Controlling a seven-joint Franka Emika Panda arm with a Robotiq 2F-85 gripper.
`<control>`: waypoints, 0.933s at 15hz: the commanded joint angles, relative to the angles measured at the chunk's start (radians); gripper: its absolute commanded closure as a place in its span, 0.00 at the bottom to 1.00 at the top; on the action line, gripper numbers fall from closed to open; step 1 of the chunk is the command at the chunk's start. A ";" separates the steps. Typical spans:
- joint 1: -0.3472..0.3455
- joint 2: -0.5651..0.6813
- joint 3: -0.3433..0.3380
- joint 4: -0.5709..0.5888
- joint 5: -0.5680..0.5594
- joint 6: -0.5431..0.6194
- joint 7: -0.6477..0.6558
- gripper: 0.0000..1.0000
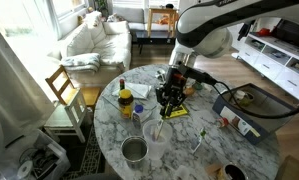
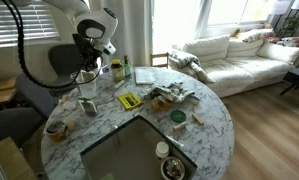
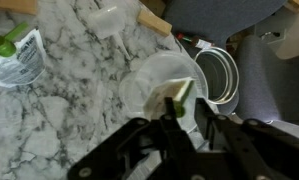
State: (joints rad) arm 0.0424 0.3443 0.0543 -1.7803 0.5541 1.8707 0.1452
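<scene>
Gripper: the gripper [image 3: 179, 128] hangs low over the marble table, its dark fingers [image 3: 211, 128] pinched on a pale stick; it shows in both exterior views too [image 1: 169, 98] [image 2: 88, 68].
Stick: the stick [image 3: 179, 96] sits upright between the fingers, a greenish-white end facing the wrist camera. In an exterior view [image 1: 159, 127] it slants down from the gripper towards the tabletop.
Tub: a clear tub [image 3: 147, 85] stands right under the gripper, and the stick is over its mouth. Whether the stick touches the tub I cannot tell. In an exterior view the tub [image 2: 88, 106] stands on the table just below the gripper.
Metal cup: a metal cup [image 3: 227, 72] sits just beside the tub in the wrist view, near the table edge; in an exterior view [image 1: 135, 150] it is empty and upright.
Bag: a clear bag [image 3: 14, 55] with green in it lies flat on the marble, well apart from the tub.
Yellow packet: a yellow packet [image 1: 176, 111] [image 2: 129, 100] lies flat on the table near the gripper.
Bottle: a yellow bottle [image 1: 126, 100] with a dark cap stands upright further along.
Table: the table [image 1: 204, 120] [image 2: 214, 115] is round, white marble with grey veins.
Chair: a wooden chair [image 1: 63, 85] stands beside the table.
Sofa: a white sofa [image 1: 94, 42] [image 2: 239, 55] stands by the windows, well apart from the table.
</scene>
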 commanded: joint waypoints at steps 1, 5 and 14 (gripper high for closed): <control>0.003 -0.006 -0.001 0.013 -0.032 -0.029 0.062 0.40; -0.003 -0.059 -0.021 -0.012 -0.058 -0.033 0.143 0.09; -0.068 -0.123 -0.113 -0.063 -0.111 -0.024 0.310 0.00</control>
State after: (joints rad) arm -0.0059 0.2524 -0.0423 -1.8077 0.4547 1.8575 0.4141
